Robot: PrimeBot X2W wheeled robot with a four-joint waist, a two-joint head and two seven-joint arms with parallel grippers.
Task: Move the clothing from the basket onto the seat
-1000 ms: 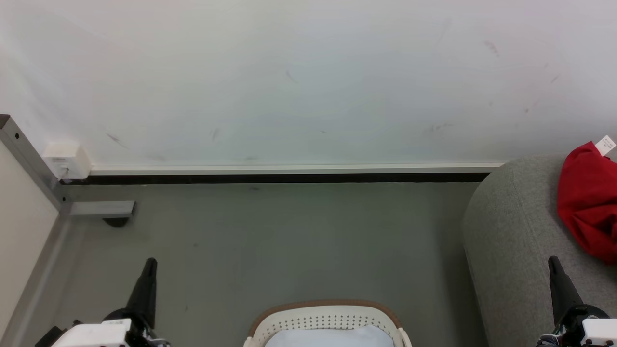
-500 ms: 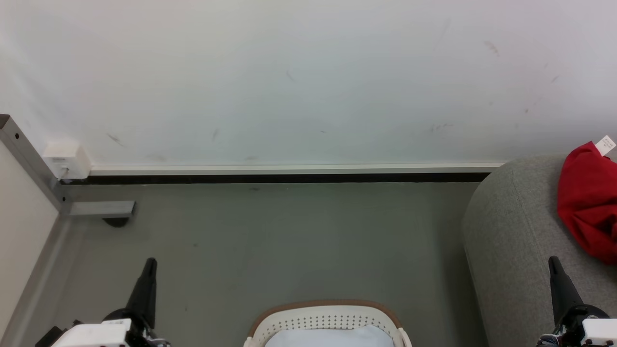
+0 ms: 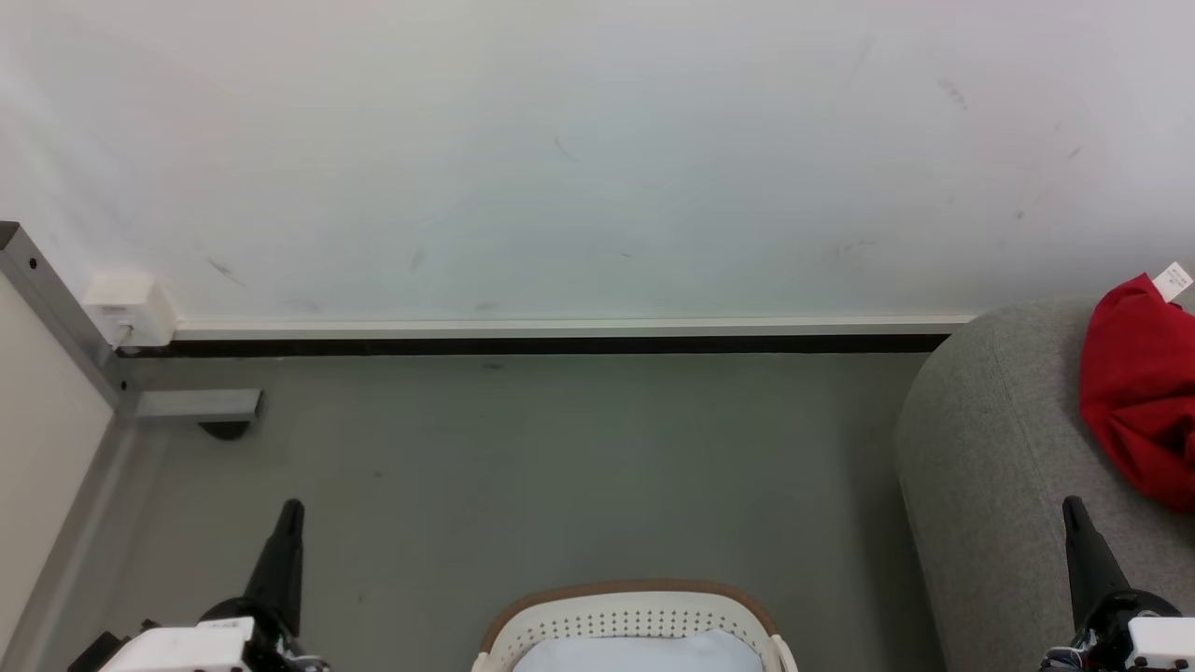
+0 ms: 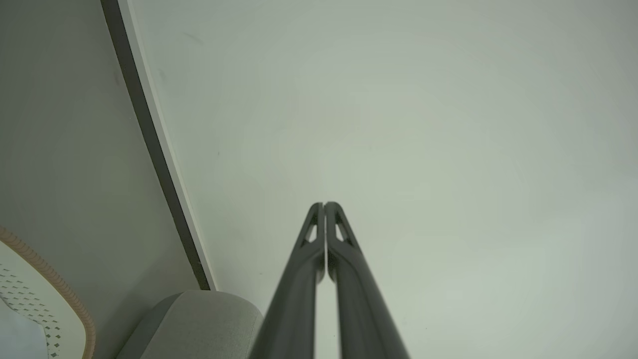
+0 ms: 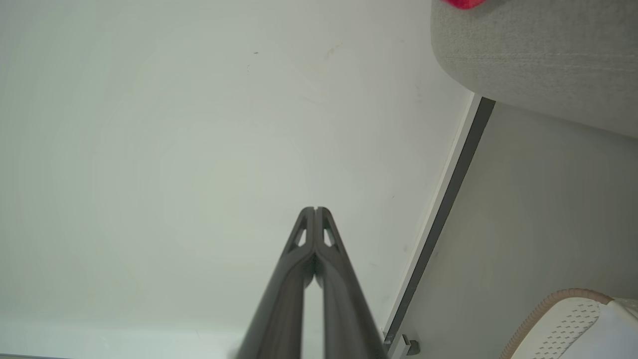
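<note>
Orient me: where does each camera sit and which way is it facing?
Head view: on the head, facing forward and down at floor, wall, basket, and seat holding clothing; left claw and right claw at lower corners.
Left wrist view: on that wrist, facing the wall along the shut left claw.
Right wrist view: likewise, along the shut right claw.
Shared: both wrist views catch basket and seat.

Backdrop: scuffed white wall [image 3: 597,159], black skirting strip [image 3: 560,344], smooth grey-green floor [image 3: 560,467].
Ahead-left of the left gripper [image 3: 290,511], a small white plastic box [image 3: 129,310] meets a grey metal post [image 3: 56,308].
</note>
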